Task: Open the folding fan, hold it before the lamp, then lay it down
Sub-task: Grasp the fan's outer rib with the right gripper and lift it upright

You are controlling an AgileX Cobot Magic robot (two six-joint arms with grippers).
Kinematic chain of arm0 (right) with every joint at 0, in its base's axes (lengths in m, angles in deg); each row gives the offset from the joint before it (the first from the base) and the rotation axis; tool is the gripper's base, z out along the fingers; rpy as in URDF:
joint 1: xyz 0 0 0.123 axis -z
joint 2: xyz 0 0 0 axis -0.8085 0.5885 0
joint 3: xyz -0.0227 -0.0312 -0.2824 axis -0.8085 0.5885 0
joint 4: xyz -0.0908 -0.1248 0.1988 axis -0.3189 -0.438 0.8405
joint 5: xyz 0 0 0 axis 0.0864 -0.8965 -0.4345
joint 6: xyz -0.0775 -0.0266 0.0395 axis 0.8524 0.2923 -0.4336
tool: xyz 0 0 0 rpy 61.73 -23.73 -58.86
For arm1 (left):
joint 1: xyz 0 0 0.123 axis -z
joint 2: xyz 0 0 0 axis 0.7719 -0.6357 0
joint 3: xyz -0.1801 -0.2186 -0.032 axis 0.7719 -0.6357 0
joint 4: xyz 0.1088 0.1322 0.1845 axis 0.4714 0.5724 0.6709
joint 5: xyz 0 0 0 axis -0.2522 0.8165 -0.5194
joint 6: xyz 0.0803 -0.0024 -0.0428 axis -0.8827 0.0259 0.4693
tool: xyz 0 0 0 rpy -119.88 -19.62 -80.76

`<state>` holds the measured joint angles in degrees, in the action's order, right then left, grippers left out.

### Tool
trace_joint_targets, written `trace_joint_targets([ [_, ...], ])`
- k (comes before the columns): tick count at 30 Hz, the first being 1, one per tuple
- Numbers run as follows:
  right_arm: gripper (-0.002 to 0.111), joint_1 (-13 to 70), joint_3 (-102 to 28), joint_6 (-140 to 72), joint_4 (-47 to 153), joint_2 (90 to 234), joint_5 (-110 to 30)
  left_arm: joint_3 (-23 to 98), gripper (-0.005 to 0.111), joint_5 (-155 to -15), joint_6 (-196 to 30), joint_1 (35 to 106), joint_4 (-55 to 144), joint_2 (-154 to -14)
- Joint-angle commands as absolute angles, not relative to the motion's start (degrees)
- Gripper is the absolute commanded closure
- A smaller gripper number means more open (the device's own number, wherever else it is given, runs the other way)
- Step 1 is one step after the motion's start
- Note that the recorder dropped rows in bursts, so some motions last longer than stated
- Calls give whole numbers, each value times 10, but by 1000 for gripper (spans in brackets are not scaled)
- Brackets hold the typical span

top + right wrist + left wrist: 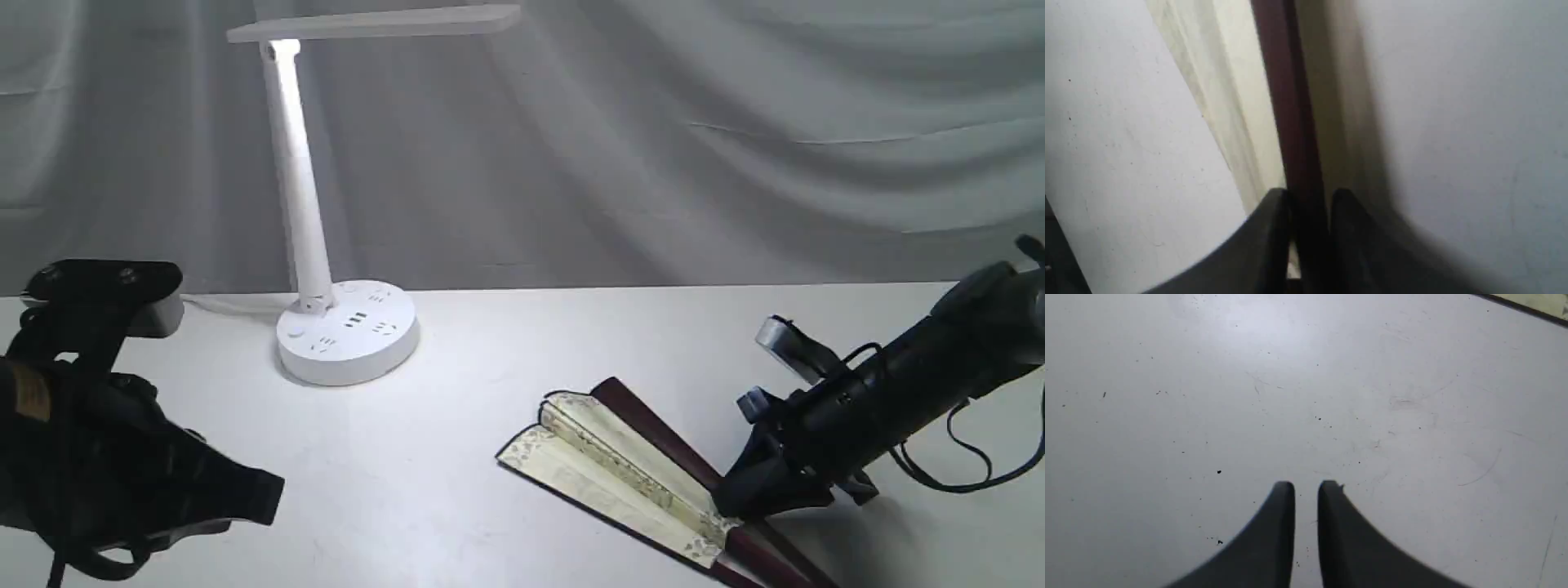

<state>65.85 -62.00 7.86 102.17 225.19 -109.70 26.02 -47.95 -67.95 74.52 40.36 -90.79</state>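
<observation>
The folding fan lies partly spread on the white table at the lower right, with cream pleats, a patterned border and maroon guards. My right gripper is closing on the upper maroon guard near the pivot end; the right wrist view shows its fingers on either side of the guard, beside the cream paper. The lamp stands at the back left, its flat head high above its round base. My left gripper hovers low at the left, shut and empty.
A grey draped curtain closes off the back behind the table's far edge. The lamp's white cord runs left from the base. The right arm's black cable loops over the table. A corner of the fan shows in the left wrist view.
</observation>
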Motion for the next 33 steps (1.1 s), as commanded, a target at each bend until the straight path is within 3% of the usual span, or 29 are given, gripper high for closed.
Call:
trace_joint_targets([
  [1,106,659,-620,89,1023,2251,-1101,264,97,-486,-678,748,404,-908],
  [33,108,660,-620,52,1229,2235,-1101,264,97,-491,-677,748,413,-908],
])
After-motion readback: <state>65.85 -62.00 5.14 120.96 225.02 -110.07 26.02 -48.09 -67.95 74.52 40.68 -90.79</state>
